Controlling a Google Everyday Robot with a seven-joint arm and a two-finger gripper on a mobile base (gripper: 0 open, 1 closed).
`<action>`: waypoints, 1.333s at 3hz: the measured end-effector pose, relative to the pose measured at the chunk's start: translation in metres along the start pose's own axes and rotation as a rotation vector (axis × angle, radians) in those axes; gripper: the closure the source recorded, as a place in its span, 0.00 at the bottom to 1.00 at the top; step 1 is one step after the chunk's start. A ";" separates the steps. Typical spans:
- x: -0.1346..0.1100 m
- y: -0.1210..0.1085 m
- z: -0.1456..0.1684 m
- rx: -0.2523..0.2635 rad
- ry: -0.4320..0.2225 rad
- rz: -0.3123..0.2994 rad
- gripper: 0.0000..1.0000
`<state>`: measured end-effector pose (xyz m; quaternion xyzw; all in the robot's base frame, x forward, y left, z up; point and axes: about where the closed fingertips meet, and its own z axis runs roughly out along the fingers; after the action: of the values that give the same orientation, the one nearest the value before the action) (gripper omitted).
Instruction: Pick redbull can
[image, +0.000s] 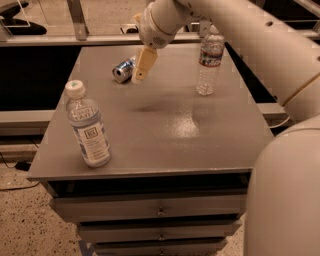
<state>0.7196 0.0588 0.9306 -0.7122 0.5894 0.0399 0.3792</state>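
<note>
Cream gripper (139, 71) beside redbull can (122, 71) near table (165, 125) edge.

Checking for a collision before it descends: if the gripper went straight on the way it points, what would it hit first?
Likely the redbull can, lying on its side close beside the low end of the gripper. It could instead be the table next to it, since depth is unclear.
</note>
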 end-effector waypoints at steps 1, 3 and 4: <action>0.009 -0.012 0.030 -0.025 -0.017 0.015 0.00; 0.012 -0.018 0.078 -0.092 -0.024 0.037 0.00; 0.016 -0.018 0.096 -0.127 -0.009 0.057 0.00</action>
<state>0.7776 0.1028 0.8633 -0.7174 0.6042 0.0911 0.3347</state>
